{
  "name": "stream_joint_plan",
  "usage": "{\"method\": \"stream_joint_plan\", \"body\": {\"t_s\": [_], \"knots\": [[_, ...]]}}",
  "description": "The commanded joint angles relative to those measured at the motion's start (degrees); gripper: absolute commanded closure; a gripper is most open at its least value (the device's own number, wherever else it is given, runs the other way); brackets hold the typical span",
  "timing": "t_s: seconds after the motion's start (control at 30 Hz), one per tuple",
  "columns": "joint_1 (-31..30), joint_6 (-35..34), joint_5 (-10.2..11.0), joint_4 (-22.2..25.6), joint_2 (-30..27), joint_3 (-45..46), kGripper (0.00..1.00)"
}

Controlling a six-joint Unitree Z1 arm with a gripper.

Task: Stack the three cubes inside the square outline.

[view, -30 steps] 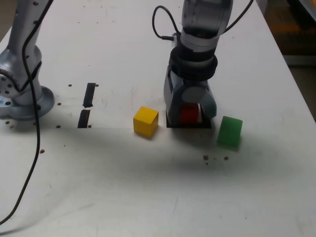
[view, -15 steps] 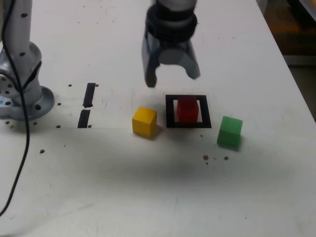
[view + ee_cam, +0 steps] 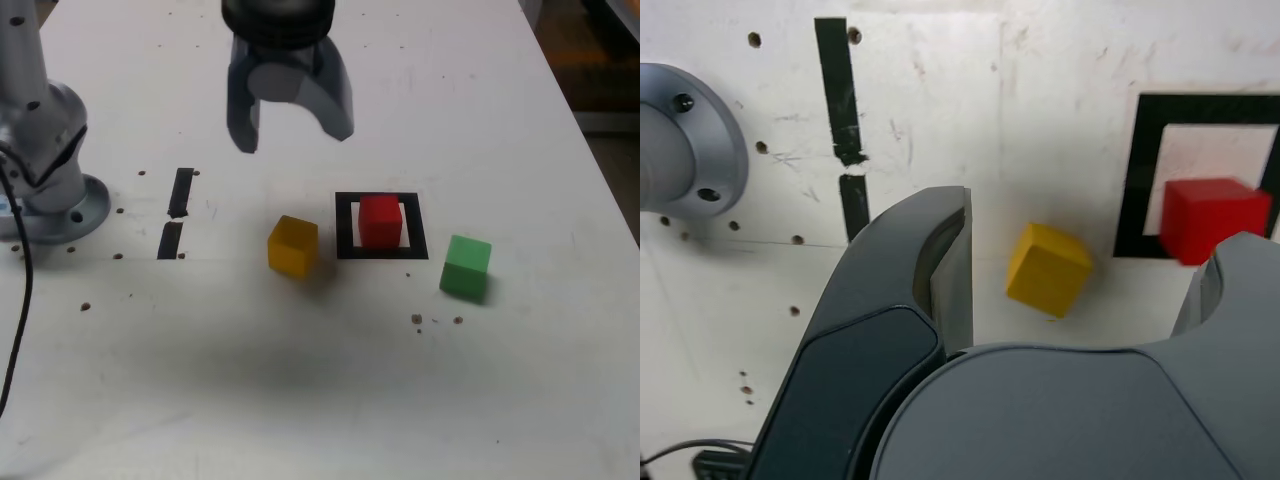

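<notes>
The red cube (image 3: 380, 220) (image 3: 1212, 219) sits alone inside the square outline (image 3: 345, 226) (image 3: 1135, 178) of black tape. To the exterior view's left of the outline lies the yellow cube (image 3: 293, 245) (image 3: 1047, 269). The green cube (image 3: 465, 265) rests on the table to the exterior view's right of the outline. My gripper (image 3: 292, 135) hangs high above the table, behind and above the yellow cube, open, with nothing between its fingers. In the wrist view the yellow cube shows between the two spread fingers (image 3: 940, 270).
The arm's round metal base (image 3: 45, 190) (image 3: 680, 150) stands at the exterior view's left. Two short black tape strips (image 3: 176, 212) (image 3: 843, 130) lie between the base and the yellow cube. Small dark specks (image 3: 435, 320) dot the white table near the green cube.
My gripper opened off the red cube in the outline, rose, and moved toward the exterior view's left. The red cube stayed in the outline.
</notes>
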Motion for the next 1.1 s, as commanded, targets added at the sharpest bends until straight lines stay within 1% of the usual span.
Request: {"method": "stream_joint_plan", "body": {"t_s": [0.0, 0.1, 0.23, 0.47, 0.57, 0.9, 1.07], "knots": [[-1.61, 0.70, -0.57, -0.24, -0.79, 0.79, 0.17], [-3.72, 1.49, -1.10, -0.94, -1.04, 2.01, 0.17], [-6.05, 2.60, -1.66, -3.20, -1.00, 3.25, 0.15], [-8.42, 3.23, -2.64, -8.59, -0.20, 5.67, 0.04], [-8.70, 3.22, -2.76, -10.38, 0.13, 7.02, 0.01], [-9.02, 3.30, -3.75, -14.34, 1.03, 12.23, 0.01], [-9.08, 3.91, -3.94, -17.67, 2.12, 14.29, 0.01]]}}
